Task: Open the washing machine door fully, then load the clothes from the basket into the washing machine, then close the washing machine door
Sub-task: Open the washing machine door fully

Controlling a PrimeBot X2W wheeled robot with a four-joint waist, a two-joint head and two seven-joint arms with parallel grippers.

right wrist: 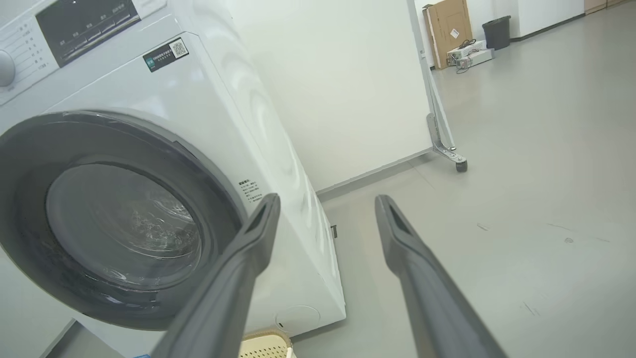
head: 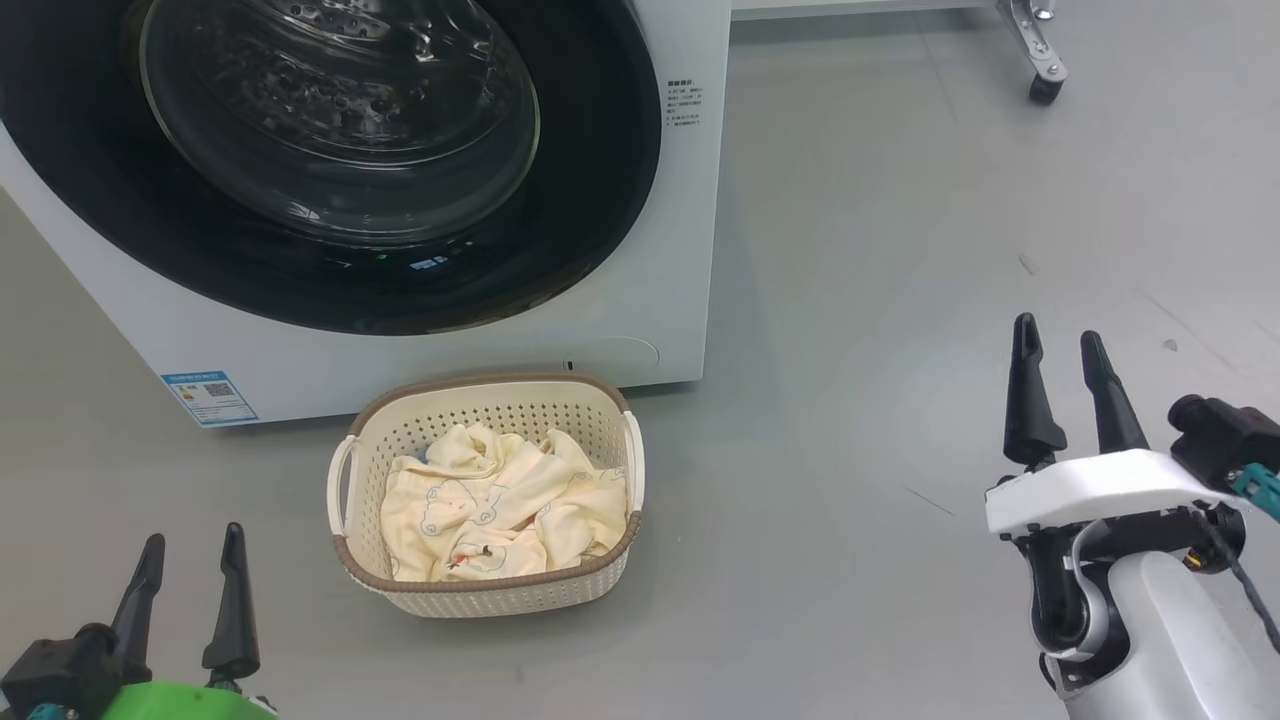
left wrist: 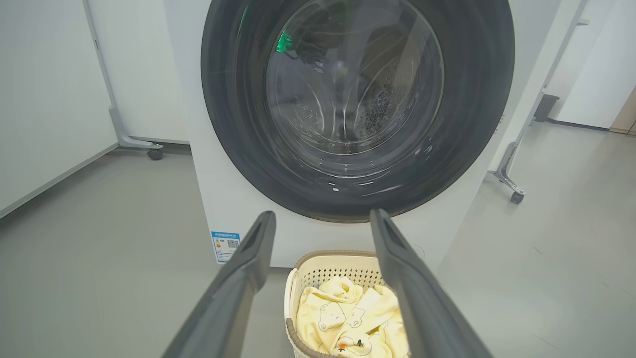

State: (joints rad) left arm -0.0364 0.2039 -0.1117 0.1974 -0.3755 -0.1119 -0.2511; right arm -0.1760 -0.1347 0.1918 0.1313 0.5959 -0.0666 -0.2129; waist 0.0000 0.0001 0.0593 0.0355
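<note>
At upper left you see the washing machine door point(head: 340, 130) shut, facing you. Below it, the basket point(head: 490, 595) lies long axis left-right on the floor point(head: 900, 300), holding the clothes point(head: 500, 505). The left hand point(head: 194, 535) and right hand point(head: 1057, 330) show fingers apart, empty.

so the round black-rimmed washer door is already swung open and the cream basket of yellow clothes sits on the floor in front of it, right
No: the round black-rimmed glass door is shut on the white washing machine, as the left wrist view shows. The cream perforated plastic basket of pale yellow clothes does sit on the grey floor in front of it.
</note>
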